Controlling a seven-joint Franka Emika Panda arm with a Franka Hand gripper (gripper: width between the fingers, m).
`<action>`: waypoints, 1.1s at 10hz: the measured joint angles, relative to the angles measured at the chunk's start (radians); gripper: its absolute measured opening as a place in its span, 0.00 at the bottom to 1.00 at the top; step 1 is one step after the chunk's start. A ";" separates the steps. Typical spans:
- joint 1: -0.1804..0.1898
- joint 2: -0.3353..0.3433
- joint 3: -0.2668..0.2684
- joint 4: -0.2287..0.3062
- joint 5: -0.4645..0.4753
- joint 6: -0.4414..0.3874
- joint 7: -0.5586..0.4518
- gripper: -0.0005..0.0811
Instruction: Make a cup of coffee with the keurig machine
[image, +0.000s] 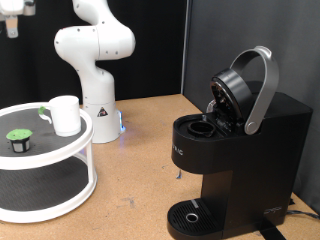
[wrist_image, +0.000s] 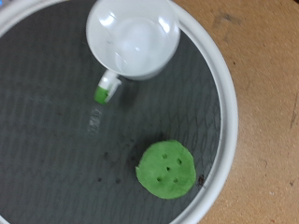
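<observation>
The white cup (image: 66, 115) stands upright and empty on the top tier of a round white stand (image: 88, 133) at the exterior view's left. The wrist view looks down into the cup (wrist_image: 134, 37); its handle carries a green mark. A small dark pod with a green top (image: 19, 140) sits on the same tier, apart from the cup, and shows in the wrist view (wrist_image: 168, 170). The black keurig machine (image: 250, 150) stands at the right with its silver lid handle (image: 262, 90) raised and the pod chamber (image: 203, 128) open. A white part of the hand (image: 10, 18) shows above the stand; a grey finger tip shows.
The white robot arm base (image: 97, 100) stands behind the stand on the brown table (image: 140, 170). The stand has a lower tier with a dark mat (image: 40, 185). The machine's round drip tray (image: 192, 216) has nothing on it. The stand's white rim (wrist_image: 227, 103) edges the wrist view.
</observation>
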 joint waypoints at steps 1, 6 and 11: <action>-0.003 0.040 -0.001 0.010 0.000 0.022 0.017 0.99; 0.068 0.049 -0.038 0.006 0.051 0.020 -0.231 0.99; 0.125 0.114 -0.052 0.014 0.066 0.041 -0.376 0.99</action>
